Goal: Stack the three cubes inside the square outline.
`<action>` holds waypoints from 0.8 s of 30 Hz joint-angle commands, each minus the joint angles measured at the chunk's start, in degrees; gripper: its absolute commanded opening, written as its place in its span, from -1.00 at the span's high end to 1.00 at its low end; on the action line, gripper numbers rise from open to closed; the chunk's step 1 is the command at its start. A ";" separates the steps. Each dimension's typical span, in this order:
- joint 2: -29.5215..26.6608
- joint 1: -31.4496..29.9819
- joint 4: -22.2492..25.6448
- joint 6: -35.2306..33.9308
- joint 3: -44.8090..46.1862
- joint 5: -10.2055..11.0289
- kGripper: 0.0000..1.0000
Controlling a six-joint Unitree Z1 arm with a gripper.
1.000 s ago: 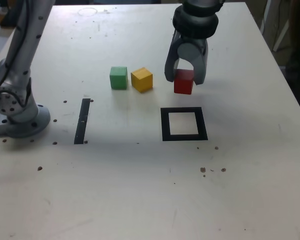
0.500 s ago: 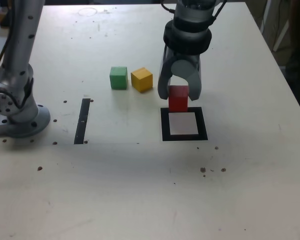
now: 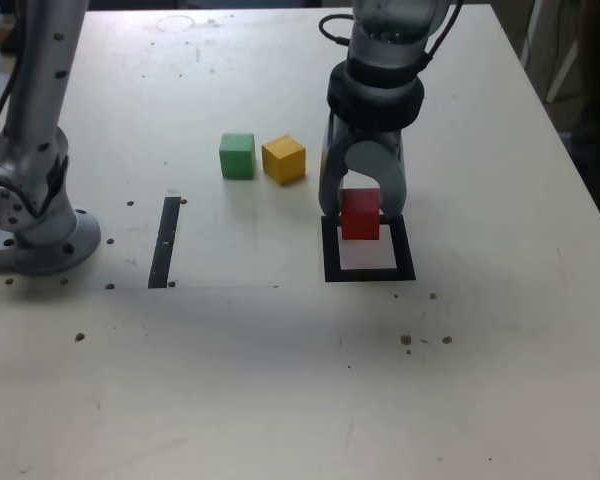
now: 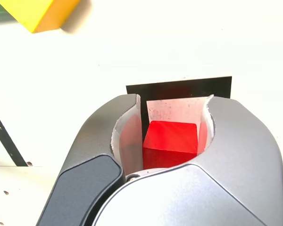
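My gripper (image 3: 361,214) is shut on the red cube (image 3: 360,214) and holds it over the far part of the square outline (image 3: 330,250), low above the pale centre. In the wrist view the red cube (image 4: 170,141) sits between the two grey fingers (image 4: 120,136), with the square outline (image 4: 179,88) just beyond it. The yellow cube (image 3: 284,159) and the green cube (image 3: 237,156) rest side by side on the table, to the exterior view's left of the gripper. A corner of the yellow cube (image 4: 35,13) shows in the wrist view.
A straight black tape strip (image 3: 165,241) lies on the white table at the exterior view's left. The arm's grey base (image 3: 35,235) stands at the left edge. Small dark specks (image 3: 420,340) dot the table in front of the outline.
The gripper has carried the red cube from beside the yellow cube toward the camera and down, and it now hangs over the square outline.
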 commanded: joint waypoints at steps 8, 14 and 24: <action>1.57 -0.48 -0.63 -0.19 0.22 -0.77 0.31; 2.13 -0.54 -1.57 -0.14 0.70 -1.04 0.27; 2.14 -0.54 -2.49 0.21 1.34 -0.56 -1.00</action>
